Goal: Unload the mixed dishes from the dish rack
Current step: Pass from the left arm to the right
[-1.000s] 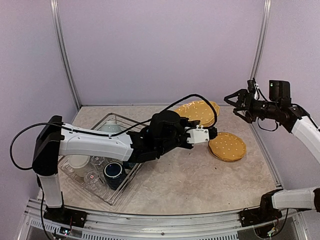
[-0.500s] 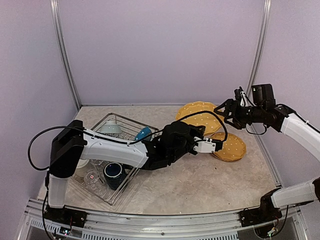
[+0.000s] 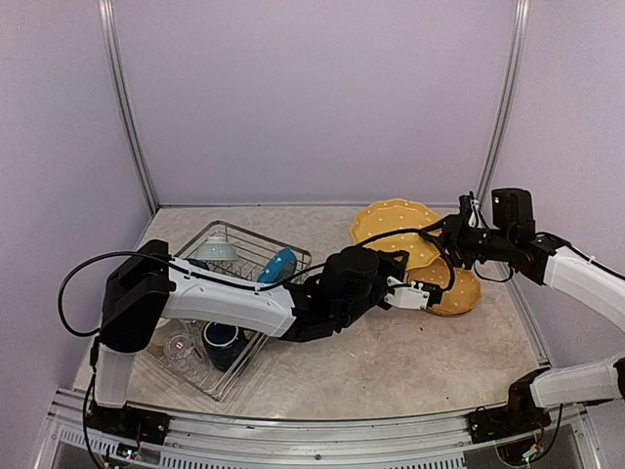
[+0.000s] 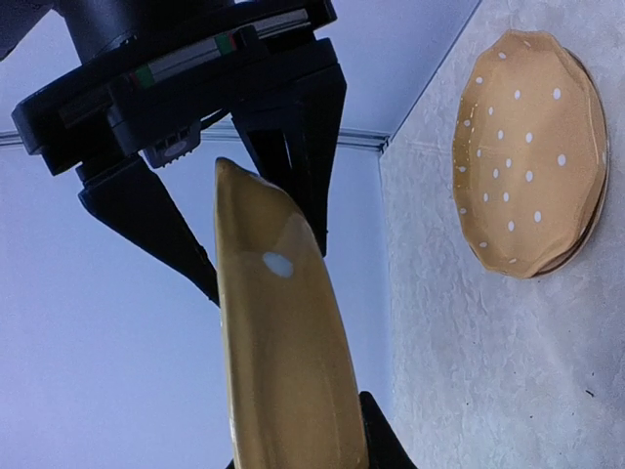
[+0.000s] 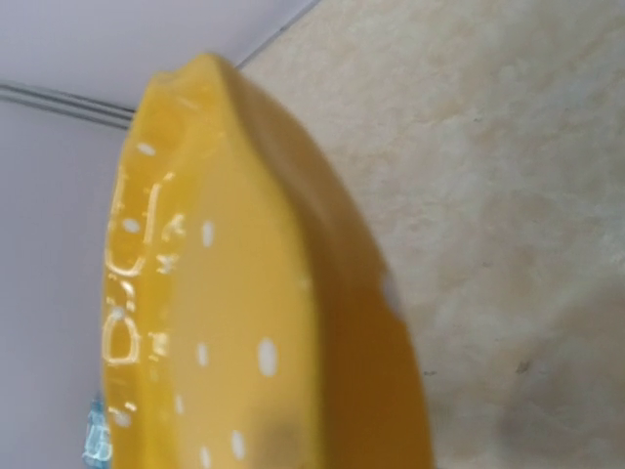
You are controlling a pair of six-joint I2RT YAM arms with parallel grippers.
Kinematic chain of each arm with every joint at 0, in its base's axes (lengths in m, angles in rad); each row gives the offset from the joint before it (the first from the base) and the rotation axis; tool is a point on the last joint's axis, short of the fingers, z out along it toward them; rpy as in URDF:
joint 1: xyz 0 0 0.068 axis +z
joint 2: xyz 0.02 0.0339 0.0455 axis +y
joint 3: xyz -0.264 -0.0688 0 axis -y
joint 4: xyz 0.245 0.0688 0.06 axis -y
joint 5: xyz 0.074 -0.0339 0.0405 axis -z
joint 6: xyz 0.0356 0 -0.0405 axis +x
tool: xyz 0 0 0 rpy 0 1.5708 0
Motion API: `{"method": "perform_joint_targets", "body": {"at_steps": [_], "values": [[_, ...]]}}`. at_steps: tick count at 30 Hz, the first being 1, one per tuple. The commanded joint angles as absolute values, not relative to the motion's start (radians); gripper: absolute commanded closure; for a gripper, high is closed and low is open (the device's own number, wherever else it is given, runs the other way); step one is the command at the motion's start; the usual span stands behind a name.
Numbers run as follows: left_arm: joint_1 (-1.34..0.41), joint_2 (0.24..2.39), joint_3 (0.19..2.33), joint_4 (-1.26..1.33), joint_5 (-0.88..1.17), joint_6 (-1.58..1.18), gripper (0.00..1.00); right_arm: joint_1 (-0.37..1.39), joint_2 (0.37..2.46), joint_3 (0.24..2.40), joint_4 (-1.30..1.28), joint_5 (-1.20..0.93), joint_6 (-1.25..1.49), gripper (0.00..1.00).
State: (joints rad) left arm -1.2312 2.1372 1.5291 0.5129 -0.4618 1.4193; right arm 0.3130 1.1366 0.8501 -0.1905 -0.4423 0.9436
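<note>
– Lavender walls are being seen around a mottled beige table (image 3: 371, 366). At its left the dish rack (image 3: 227, 227) is being shown with a blue plate (image 3: 278, 264), a navy mug (image 3: 223, 337) and a pale bowl (image 3: 217, 251) inside. Which step is being worked?
– A handover, it is being judged. A yellow dotted plate (image 4: 283, 352) is being held on edge above the table's right side, clamped at its near rim by the left gripper (image 3: 420, 293)
– And the right gripper (image 3: 455, 244)?
– Its fingers (image 4: 146, 230) are being shown spread, one on each side of the plate's far rim, with a gap visible on one side; no pinch is being seen yet
– Where is the plate being taken?
– Probably to the yellow stack (image 3: 461, 291) lying on the table just beside it
– What is being called for next?
– The right fingers are needing to be closed squarely on the rim before the left grip is released; otherwise the upright plate is being put at risk of tipping or dropping onto the stack
</note>
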Motion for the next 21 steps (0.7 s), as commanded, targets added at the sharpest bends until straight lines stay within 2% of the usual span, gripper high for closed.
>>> {"method": "perform_joint_targets", "body": {"at_steps": [1, 4, 5, 6, 9, 13, 16, 18, 21], "values": [[-1.244, 2.104, 1.583, 0.665, -0.507, 1.437, 1.0, 0.324, 1.097, 0.779, -0.003, -0.489, 1.062, 0.69], [-1.246, 2.102, 1.584, 0.659, -0.548, 1.425, 1.0, 0.323, 1.065, 0.741, 0.093, -0.48, 1.113, 0.97], [-1.246, 2.103, 1.586, 0.656, -0.565, 1.419, 0.97, 0.323, 1.057, 0.732, 0.114, -0.473, 1.13, 1.0], [-1.246, 2.103, 1.587, 0.648, -0.584, 1.405, 0.93, 0.323, 1.051, 0.725, 0.132, -0.466, 1.139, 1.0], [-1.246, 2.078, 1.591, 0.515, -0.622, 1.28, 0.54, 0.322, 1.041, 0.72, 0.187, -0.46, 1.153, 1.0], [-1.25, 1.988, 1.597, 0.237, -0.586, 1.027, 0.24, 0.306, 1.045, 0.73, 0.259, -0.472, 1.174, 1.0], [-1.258, 1.917, 1.626, -0.032, -0.506, 0.859, 0.11, 0.289, 1.067, 0.727, 0.347, -0.534, 1.184, 1.0], [-1.259, 1.856, 1.665, -0.243, -0.44, 0.729, 0.06, 0.279, 1.079, 0.719, 0.377, -0.559, 1.182, 1.0], [-1.251, 1.783, 1.686, -0.405, -0.345, 0.57, 0.01, 0.263, 1.089, 0.702, 0.416, -0.58, 1.185, 1.0]]}}
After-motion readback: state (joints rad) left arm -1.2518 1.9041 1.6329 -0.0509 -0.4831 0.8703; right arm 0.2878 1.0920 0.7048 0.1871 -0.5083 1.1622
